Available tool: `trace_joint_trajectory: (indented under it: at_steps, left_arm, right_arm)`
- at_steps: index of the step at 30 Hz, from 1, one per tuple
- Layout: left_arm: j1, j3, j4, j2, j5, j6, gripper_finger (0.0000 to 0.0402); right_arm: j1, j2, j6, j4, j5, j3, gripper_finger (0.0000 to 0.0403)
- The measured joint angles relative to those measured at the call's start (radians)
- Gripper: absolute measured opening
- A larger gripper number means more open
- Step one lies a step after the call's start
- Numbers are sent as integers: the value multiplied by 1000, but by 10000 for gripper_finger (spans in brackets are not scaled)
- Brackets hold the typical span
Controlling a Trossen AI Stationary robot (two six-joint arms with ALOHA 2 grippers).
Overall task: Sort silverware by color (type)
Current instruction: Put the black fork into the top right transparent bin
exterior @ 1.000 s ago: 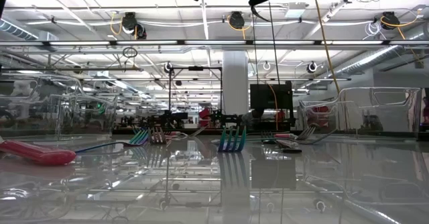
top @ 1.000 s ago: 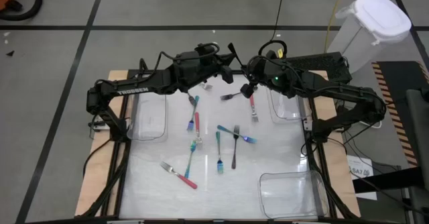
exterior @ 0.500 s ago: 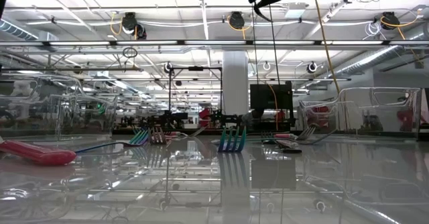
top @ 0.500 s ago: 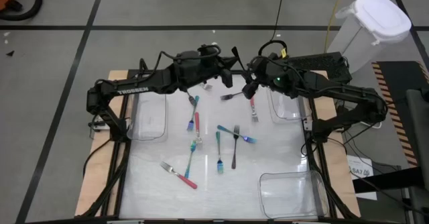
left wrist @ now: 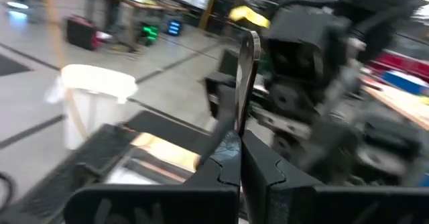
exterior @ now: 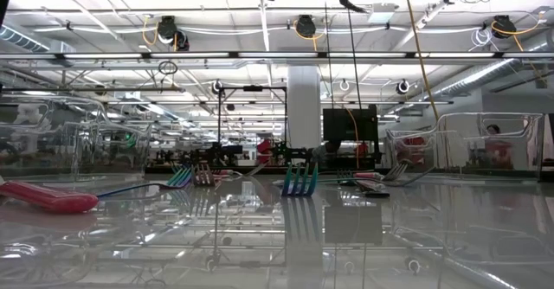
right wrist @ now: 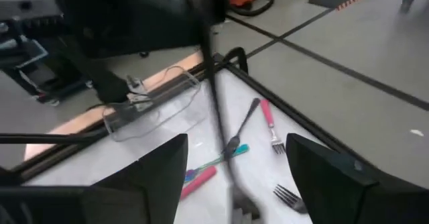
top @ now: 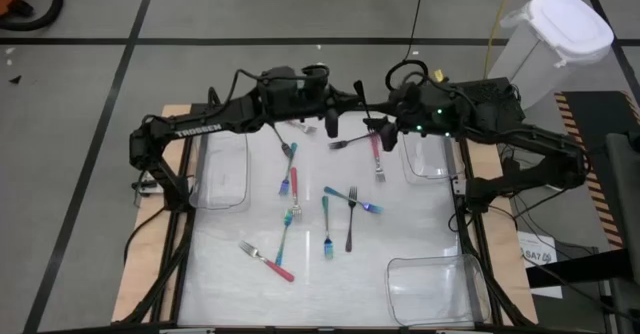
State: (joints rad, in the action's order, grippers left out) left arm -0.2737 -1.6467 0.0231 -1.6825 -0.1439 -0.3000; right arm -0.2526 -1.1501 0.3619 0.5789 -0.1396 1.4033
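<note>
R arm (top: 385, 126) pulled back; fingers spread, empty. L fingers (left wrist: 236, 158) pinch black fork (left wrist: 246, 76) aloft.

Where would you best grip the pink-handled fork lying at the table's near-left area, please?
Probably take the pink-handled fork at mid-handle, coming straight down with the jaws across it. It lies flat and diagonal, tines toward the upper left, with another fork's handle end touching it.

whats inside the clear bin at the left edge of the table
In the high view the left bin looks empty: only its clear floor and glare show, no forks. The left arm crosses its far end, so that end is hidden.
</note>
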Motion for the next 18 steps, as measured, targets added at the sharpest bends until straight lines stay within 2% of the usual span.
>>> trace_joint_trajectory:
  at_steps: [3,7,12,18]
  left_arm:
    - [-10,0,1,0,-115,0,0]
    - [-18,0,0,0,-244,-18,0]
    - [-14,0,-7,0,-323,-33,0]
    - [-10,0,-49,0,-346,-50,0]
  right_arm:
    - [-22,21,25,0,53,0,249]
    - [-66,29,68,-4,212,0,249]
    - [-110,16,131,-45,412,0,240]
    - [-132,-6,167,-113,473,-1,222]
